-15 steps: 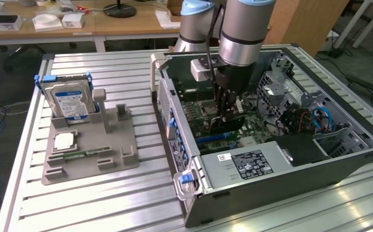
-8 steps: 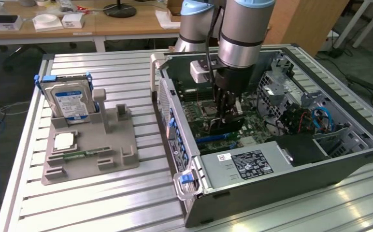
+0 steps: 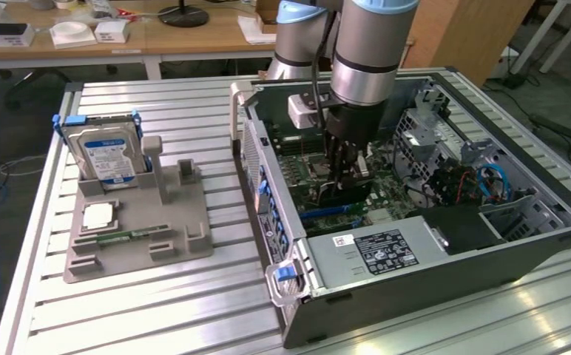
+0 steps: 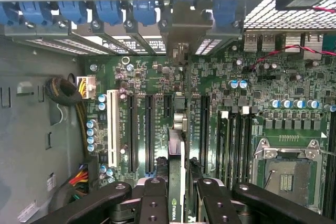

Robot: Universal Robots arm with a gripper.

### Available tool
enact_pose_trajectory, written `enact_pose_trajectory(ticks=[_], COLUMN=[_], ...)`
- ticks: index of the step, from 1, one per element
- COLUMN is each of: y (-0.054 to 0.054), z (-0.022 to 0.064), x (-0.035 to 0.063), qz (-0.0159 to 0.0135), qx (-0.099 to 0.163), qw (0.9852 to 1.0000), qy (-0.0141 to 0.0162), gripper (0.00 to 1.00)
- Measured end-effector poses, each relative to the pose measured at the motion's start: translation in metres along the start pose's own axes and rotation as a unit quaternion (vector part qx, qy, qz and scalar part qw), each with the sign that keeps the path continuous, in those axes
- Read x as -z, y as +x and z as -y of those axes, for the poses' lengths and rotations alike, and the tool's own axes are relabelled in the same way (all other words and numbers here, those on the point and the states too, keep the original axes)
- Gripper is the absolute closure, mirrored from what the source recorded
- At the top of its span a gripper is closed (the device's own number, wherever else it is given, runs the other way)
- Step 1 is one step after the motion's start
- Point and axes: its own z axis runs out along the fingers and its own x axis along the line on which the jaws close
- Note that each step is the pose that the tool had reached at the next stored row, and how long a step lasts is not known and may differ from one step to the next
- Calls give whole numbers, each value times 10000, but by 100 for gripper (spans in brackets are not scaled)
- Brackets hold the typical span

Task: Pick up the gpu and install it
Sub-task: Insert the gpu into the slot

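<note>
Over the motherboard [image 4: 157, 77], gripper [image 4: 177, 208] jaws clamp the gpu [image 4: 176, 171] edge-on; install step underway. Seating likely needs card edge aligned with a slot.

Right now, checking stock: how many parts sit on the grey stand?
3: hard drive upright at far end, square chip midway, memory stick nearer the camera. None looks hidden.

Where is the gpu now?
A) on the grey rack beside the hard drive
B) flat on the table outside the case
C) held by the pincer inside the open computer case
C: the pincer grips the gpu edge-on over the motherboard slots.
</note>
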Motion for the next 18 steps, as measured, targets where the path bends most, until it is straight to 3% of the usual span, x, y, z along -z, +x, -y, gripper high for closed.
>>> enact_pose_trajectory(ticks=[6, 11, 18], y=[1, -1, -19], z=[-12, 103, 88], x=[-7, -14, -26], qz=[-1, 0, -1], qx=[0, 0, 0], qw=[10000, 10000, 10000], qy=[-2, -1, -2], gripper=[74, 74, 74])
